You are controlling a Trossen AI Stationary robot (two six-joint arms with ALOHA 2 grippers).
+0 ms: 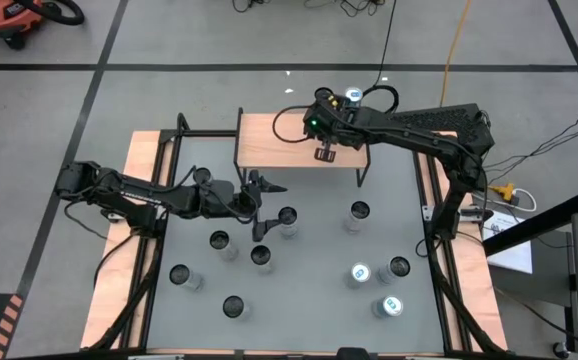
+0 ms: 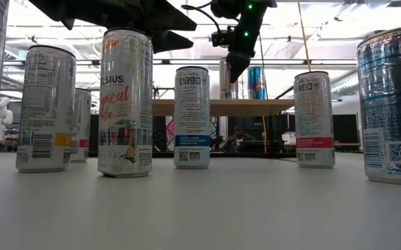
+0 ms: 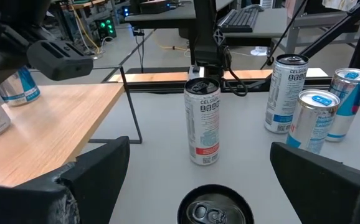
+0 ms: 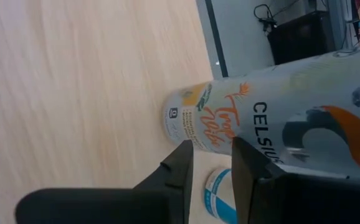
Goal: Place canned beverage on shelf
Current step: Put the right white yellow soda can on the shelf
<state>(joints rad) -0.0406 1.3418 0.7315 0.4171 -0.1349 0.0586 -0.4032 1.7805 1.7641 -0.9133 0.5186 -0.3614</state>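
The shelf (image 1: 279, 140), a low wood-topped stand on black legs, is at the table's far side. A white Celsius can (image 4: 230, 118) and a blue-and-silver can (image 3: 19, 87) stand upright on its top. My right gripper (image 1: 326, 152) hangs over the shelf beside them, tilted down and shut. Its fingertips (image 4: 183, 155) are just in front of the white can, with nothing between them. My left gripper (image 1: 271, 207) hovers open over the table's middle. One dark-topped can (image 1: 287, 217) stands just ahead of and below it.
Several more cans stand upright on the grey table: one at the right middle (image 1: 358, 212), three at the near right (image 1: 389, 306), others at the near left (image 1: 219, 241). Bare shelf top lies to the left of the right gripper.
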